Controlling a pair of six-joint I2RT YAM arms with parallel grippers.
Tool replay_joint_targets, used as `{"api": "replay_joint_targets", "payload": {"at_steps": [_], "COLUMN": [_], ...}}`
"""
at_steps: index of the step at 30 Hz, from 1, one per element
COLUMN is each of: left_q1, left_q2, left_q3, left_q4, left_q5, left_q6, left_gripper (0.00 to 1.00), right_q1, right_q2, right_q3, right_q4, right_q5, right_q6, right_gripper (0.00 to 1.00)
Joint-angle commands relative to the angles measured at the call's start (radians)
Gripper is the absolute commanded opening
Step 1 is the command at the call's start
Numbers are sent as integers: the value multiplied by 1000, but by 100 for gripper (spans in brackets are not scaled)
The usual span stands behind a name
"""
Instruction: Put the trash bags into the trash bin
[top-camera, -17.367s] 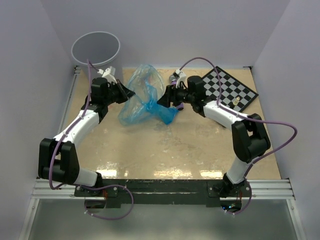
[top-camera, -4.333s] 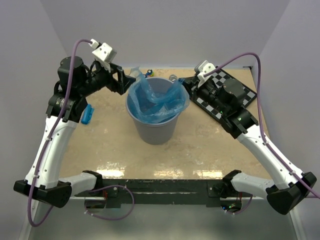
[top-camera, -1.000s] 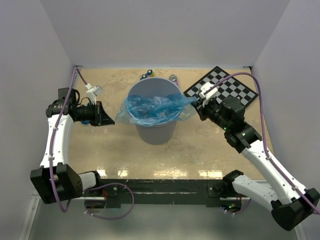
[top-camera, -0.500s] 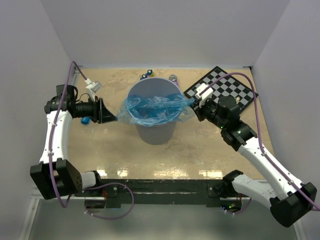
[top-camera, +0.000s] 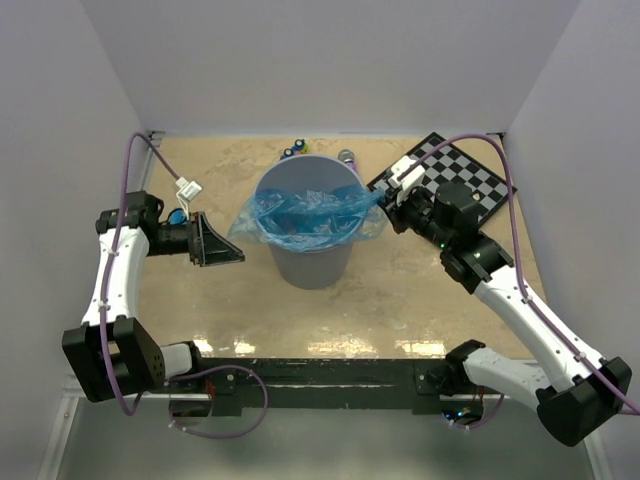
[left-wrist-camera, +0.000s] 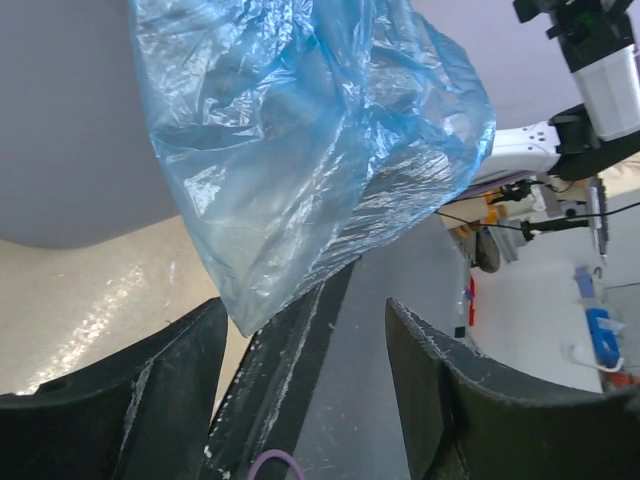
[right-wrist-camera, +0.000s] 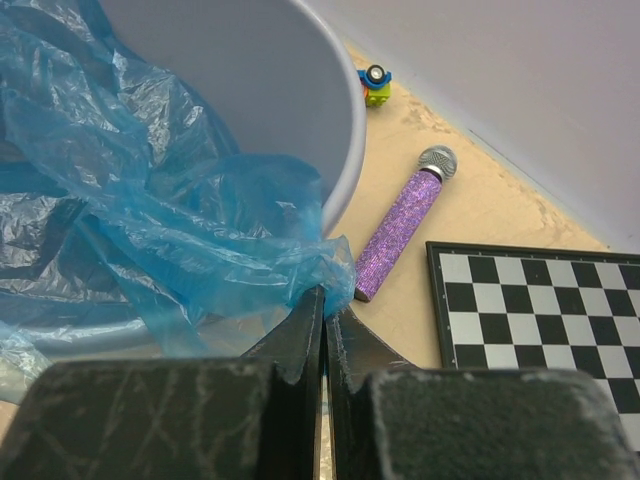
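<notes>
The grey trash bin (top-camera: 310, 265) stands mid-table with a blue trash bag (top-camera: 305, 215) spread across its mouth and spilling over both sides of the rim. My right gripper (top-camera: 388, 208) is shut on the bag's right corner just outside the rim; in the right wrist view the film (right-wrist-camera: 150, 200) bunches at the closed tips (right-wrist-camera: 325, 292) beside the bin's wall (right-wrist-camera: 340, 150). My left gripper (top-camera: 225, 245) stands open left of the bin. In the left wrist view the bag's loose corner (left-wrist-camera: 300, 150) hangs free just above the open gripper (left-wrist-camera: 305, 310), next to the bin (left-wrist-camera: 70, 120).
A purple glittery microphone (right-wrist-camera: 400, 235) lies behind the bin, next to a chessboard (top-camera: 470, 180) at the back right. A small toy (top-camera: 293, 151) sits at the back wall. Something small and blue (top-camera: 176, 215) peeks out behind the left wrist.
My left gripper has opened and let go of the bag's left edge, which now hangs over the rim. The left arm has swung nearer. My right gripper keeps its hold.
</notes>
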Motion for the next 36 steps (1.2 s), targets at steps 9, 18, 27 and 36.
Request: {"api": "replay_joint_targets", "payload": {"at_steps": [9, 18, 27, 36], "left_q1": [8, 8, -3, -37], "left_q2": [104, 152, 189, 186], "left_q3": [73, 176, 185, 232], "left_q4": [-17, -17, -17, -19], "left_q5": [319, 320, 317, 277], "left_q6": [-16, -38, -29, -25], "left_gripper": [70, 67, 47, 0], "right_q1": [-2, -4, -5, -5], "right_q2": [-1, -17, -12, -17], "right_q3": [34, 19, 16, 34], "right_q4": [48, 53, 65, 48], "right_q5": [-25, -19, -28, -50], "right_q6": [0, -3, -1, -18], "right_gripper": [1, 1, 1, 0]}}
